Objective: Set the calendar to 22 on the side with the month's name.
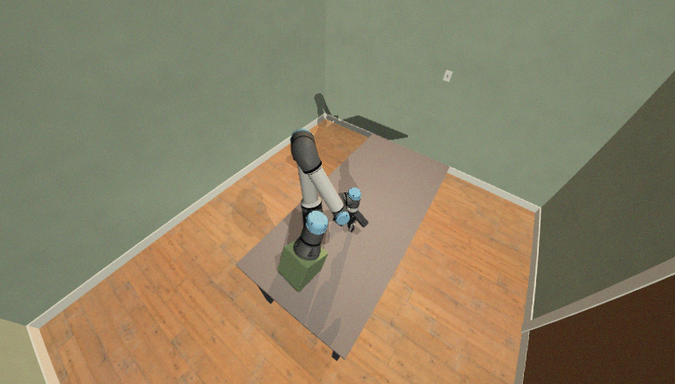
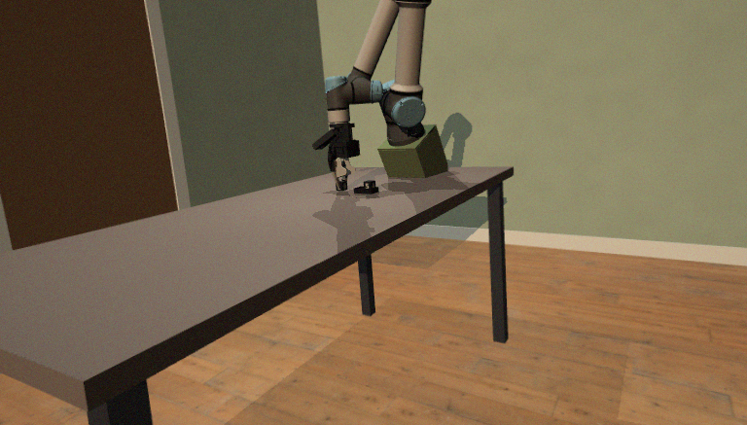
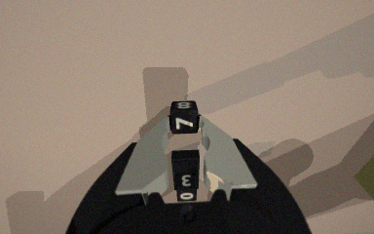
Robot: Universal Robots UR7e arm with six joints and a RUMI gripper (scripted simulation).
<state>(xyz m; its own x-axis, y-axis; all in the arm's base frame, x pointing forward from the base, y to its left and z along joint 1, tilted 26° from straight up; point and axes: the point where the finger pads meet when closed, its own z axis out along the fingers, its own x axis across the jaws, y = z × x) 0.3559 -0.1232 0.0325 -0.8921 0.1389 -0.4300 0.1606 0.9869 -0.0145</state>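
My gripper is shut on a black cube that shows a white 7 and an 8, both turned sideways or tilted in the wrist view. The fingertips are low over the table, left of the tray in the exterior view; whether the held cube touches the table I cannot tell. The small black tray sits on the table with the other cube on it. That cube shows a 3 and a 0 in the wrist view, seen between the jaws. The jaws hide much of the tray there.
The grey-brown table carries the green base block of the arm, behind and right of the tray in the exterior view. Arm shadows cross the table around the gripper.
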